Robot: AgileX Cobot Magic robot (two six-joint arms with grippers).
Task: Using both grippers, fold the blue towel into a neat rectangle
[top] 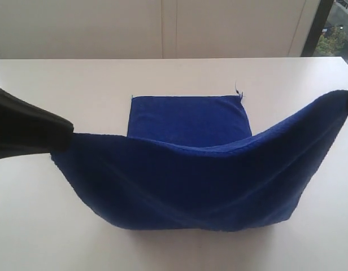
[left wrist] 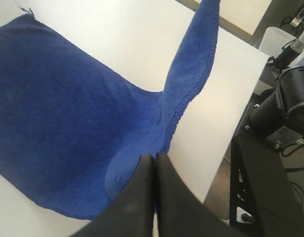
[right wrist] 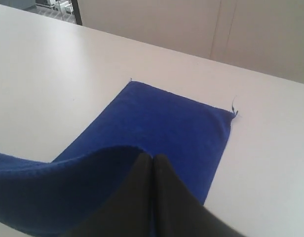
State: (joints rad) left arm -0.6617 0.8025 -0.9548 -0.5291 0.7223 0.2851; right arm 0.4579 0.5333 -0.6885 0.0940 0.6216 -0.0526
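**Blue towel slung between two clenched grippers: near edge lifted, far half flat on the table**

The left gripper [top: 62,133] is clamped on one near corner of the blue towel [top: 185,186]. From there the raised edge dips in a deep hammock towards the right, while the far half lies flat on the white table [top: 66,84] with a loose thread [top: 237,89] at its far right corner. The right gripper [right wrist: 152,158] is pinched shut on the other near corner. The likely trouble is the sag, because the slack middle would probably land first and bunch if it were carried over the flat half. If one arm travels further than the other, the fold would skew. Nothing pins the flat half, so a pull could drag it. Each pinch looks shallow, and tension between the arms might free a corner.
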